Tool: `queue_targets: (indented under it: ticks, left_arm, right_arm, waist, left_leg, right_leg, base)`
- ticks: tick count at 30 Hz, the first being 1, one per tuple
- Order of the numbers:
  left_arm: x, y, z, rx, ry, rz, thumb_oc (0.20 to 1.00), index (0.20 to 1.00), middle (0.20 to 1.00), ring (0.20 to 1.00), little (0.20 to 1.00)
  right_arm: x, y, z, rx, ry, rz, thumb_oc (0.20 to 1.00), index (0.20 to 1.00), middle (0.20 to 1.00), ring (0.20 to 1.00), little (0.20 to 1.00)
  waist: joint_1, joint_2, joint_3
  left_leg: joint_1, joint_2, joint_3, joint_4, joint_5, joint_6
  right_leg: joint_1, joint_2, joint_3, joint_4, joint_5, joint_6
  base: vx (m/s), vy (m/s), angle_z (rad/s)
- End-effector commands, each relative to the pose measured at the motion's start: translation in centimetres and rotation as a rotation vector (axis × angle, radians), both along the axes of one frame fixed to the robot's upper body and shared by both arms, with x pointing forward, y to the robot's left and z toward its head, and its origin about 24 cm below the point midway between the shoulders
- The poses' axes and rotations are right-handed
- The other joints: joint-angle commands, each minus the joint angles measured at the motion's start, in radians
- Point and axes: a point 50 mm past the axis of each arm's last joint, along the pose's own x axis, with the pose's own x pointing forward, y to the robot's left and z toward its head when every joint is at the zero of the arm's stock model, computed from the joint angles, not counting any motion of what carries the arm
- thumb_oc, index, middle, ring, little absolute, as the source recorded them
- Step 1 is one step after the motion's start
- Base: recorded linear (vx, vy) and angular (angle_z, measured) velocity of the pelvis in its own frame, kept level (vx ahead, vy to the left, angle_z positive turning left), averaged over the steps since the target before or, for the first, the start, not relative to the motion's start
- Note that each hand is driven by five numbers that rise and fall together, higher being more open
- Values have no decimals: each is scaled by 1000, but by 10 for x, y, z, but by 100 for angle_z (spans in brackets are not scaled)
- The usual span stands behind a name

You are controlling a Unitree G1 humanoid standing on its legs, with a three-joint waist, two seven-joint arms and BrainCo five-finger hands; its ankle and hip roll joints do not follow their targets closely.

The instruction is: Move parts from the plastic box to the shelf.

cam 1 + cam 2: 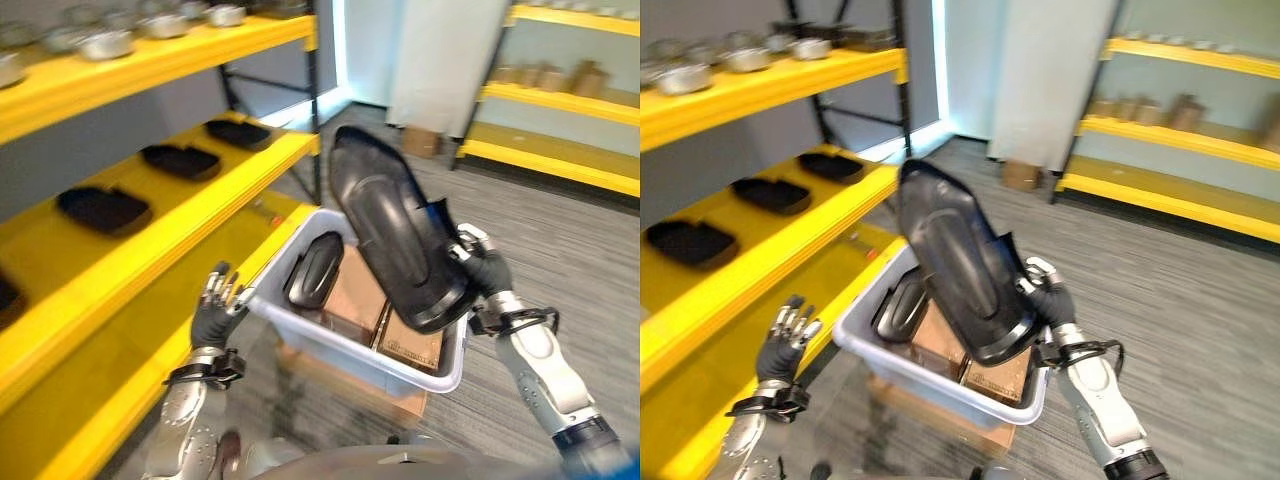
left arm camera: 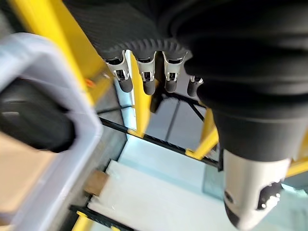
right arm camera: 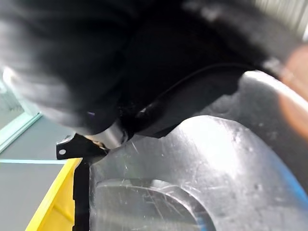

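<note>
We have the large black part (image 1: 395,225) lifted clear above the plastic box (image 1: 440,378), and the right robot hand (image 1: 482,266) grips it at its lower end, fingers curled round the edge on the side away from the shelf. The part's long axis runs steeply upward from that hand, leaning toward the yellow shelf (image 1: 190,215) on our left, so its upper tip is the end nearest the shelf. We judge that the coming move turns on this: the part has to swing left, across the box, and come down flat on the middle shelf level, where at least four dark trays (image 1: 181,160) already lie in a row.

A second, smaller black part (image 1: 313,270) stands inside the box, leaning against its near-left wall, with cardboard cartons (image 1: 360,295) beside it.

The left robot hand (image 1: 216,305) sits between the shelf edge and the box's left corner, palm raised, fingers straight and spread, holding nothing; the left wrist view shows the fingers (image 2: 147,79) extended. It is the nearer one to the shelf, and could steady the part on arrival.
</note>
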Motion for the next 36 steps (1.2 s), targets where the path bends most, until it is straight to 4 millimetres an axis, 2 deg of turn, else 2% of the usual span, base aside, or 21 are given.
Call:
queue_targets:
  ticks: [1,2,3,4,5,7,9,12,13,15,16,22,24,25,26,27,28,29,30,32,36]
  left_arm:
    - [31,16,49,49,-240,-22,1000,1000,1000,1000,1000]
    - [31,16,49,49,-239,-23,1000,1000,1000,1000,1000]
    - [37,12,56,49,-267,-42,1000,1000,1000,1000,1000]
    - [39,10,59,48,-278,-47,1000,1000,1000,1000,1000]
    - [42,6,62,36,-297,-63,1000,1000,1000,1000,1000]
    - [44,5,62,32,-301,-73,1000,1000,1000,1000,1000]
    - [50,4,75,56,-352,-97,1000,1000,1000,1000,1000]
    - [48,7,73,63,-345,-97,1000,1000,1000,1000,1000]
    - [46,11,74,74,-343,-85,1000,1000,1000,1000,1000]
    - [45,12,76,87,-346,-92,1000,1000,1000,1000,1000]
    - [44,13,79,107,-352,-106,1000,1000,1000,1000,1000]
    - [47,15,84,130,-372,-91,1000,1000,1000,1000,1000]
    - [47,17,83,134,-374,-71,1000,1000,1000,1000,1000]
    - [47,17,82,131,-373,-70,1000,1000,1000,1000,1000]
    - [46,17,81,135,-366,-69,1000,1000,1000,1000,1000]
    - [47,17,79,141,-360,-69,1000,1000,1000,1000,1000]
    - [47,17,78,143,-354,-69,1000,1000,1000,1000,1000]
    - [47,16,78,142,-354,-69,1000,1000,1000,1000,1000]
    - [47,15,75,145,-341,-80,1000,1000,1000,1000,1000]
    - [44,14,71,136,-327,-90,1000,1000,1000,1000,1000]
    - [42,10,63,111,-311,-112,1000,1000,1000,1000,1000]
  right_arm:
    - [-13,1,28,97,-169,15,200,200,200,200,200]
    - [-14,1,28,99,-168,14,200,200,200,200,200]
    - [-19,-2,23,140,-153,-17,200,200,200,200,200]
    - [-21,-2,21,159,-146,-28,200,200,200,200,200]
    - [-25,-8,21,183,-154,-63,200,200,200,200,200]
    - [-27,-10,21,175,-154,-66,200,200,200,200,200]
    - [-26,-16,24,175,-169,-100,200,200,200,200,200]
    - [-27,-15,24,187,-170,-93,200,200,200,200,200]
    - [-26,-13,24,195,-170,-89,200,200,200,200,200]
    - [-25,-10,24,218,-174,-88,200,200,200,200,200]
    - [-27,-12,25,219,-184,-104,200,200,200,200,200]
    - [-23,-9,26,245,-195,-126,200,200,200,200,200]
    - [-24,-10,23,261,-186,-136,200,200,200,200,200]
    - [-25,-10,22,264,-177,-134,200,200,200,200,200]
    - [-26,-10,18,274,-159,-129,200,200,200,200,200]
    - [-26,-8,15,290,-147,-114,200,200,200,200,200]
    - [-27,-9,14,293,-141,-104,200,200,200,200,200]
    - [-27,-9,14,293,-142,-103,200,200,200,200,200]
    - [-30,-10,11,299,-125,-96,200,200,200,200,200]
    - [-34,-15,8,296,-111,-108,200,200,200,200,200]
    - [-44,-28,2,267,-91,-166,200,200,200,200,200]
  waist:
    - [-63,-31,88]
    - [-68,-31,89]
    - [-93,-29,87]
    - [-104,-28,84]
    - [-125,-16,77]
    - [-124,-16,73]
    - [-110,-28,89]
    - [-101,-40,90]
    - [-82,-55,96]
    - [-64,-75,100]
    - [-35,-90,103]
    - [-20,-108,93]
    - [-39,-98,74]
    - [-42,-94,72]
    - [-64,-85,75]
    - [-92,-67,78]
    - [-107,-53,83]
    - [-106,-52,81]
    - [-123,-33,103]
    - [-143,-33,121]
    - [-202,-35,130]
  left_leg:
    - [83,22,5,233,-242,-38]
    - [76,21,-5,246,-252,-36]
    - [103,33,33,283,-321,-31]
    - [125,30,48,247,-341,-33]
    - [163,11,91,143,-390,-38]
    - [173,-1,110,115,-413,-34]
    - [133,-29,101,126,-398,-45]
    - [138,-62,107,84,-417,-38]
    - [125,-92,97,74,-422,-29]
    - [97,-121,79,57,-422,-21]
    - [43,-179,44,49,-428,0]
    - [-41,-269,1,67,-465,45]
    - [-47,-323,-15,53,-485,76]
    - [-34,-339,-22,38,-492,89]
    - [1,-380,-37,-26,-459,123]
    - [50,-390,-73,-108,-428,139]
    - [77,-386,-90,-147,-410,140]
    - [76,-384,-88,-152,-406,139]
    - [118,-377,-111,-192,-393,135]
    - [146,-397,-137,-197,-400,130]
    - [213,-439,-192,-197,-434,130]
  right_leg:
    - [241,-108,10,-236,105,191]
    - [245,-109,3,-236,103,193]
    - [247,-134,-53,-238,116,198]
    - [248,-153,-68,-231,125,211]
    - [255,-186,-89,-241,163,249]
    - [264,-214,-96,-236,177,267]
    - [290,-279,-132,-260,238,298]
    - [309,-309,-157,-299,279,327]
    - [307,-328,-157,-316,336,349]
    - [313,-343,-170,-350,382,371]
    - [340,-373,-209,-413,459,401]
    - [338,-411,-211,-462,581,414]
    - [303,-394,-69,-457,637,414]
    - [293,-392,-44,-435,635,414]
    - [244,-365,51,-376,628,389]
    - [169,-247,192,-309,524,343]
    - [116,-164,257,-269,445,315]
    - [110,-162,259,-266,445,313]
    - [33,-42,309,-237,317,275]
    - [4,17,356,-302,314,272]
    - [-85,73,490,-510,421,298]
  base:
    - [-183,-131,137]
    - [-192,21,169]
    - [-87,171,228]
    - [-55,346,211]
    - [45,280,153]
    - [97,325,116]
    - [96,372,59]
    - [55,211,73]
    - [31,167,112]
    - [48,250,10]
    - [56,249,-2]
    - [85,243,69]
    - [218,331,14]
    - [261,451,43]
    - [275,450,67]
    - [284,444,60]
    - [191,234,60]
    - [200,157,49]
    - [204,78,40]
    - [245,22,10]
    - [299,-43,59]
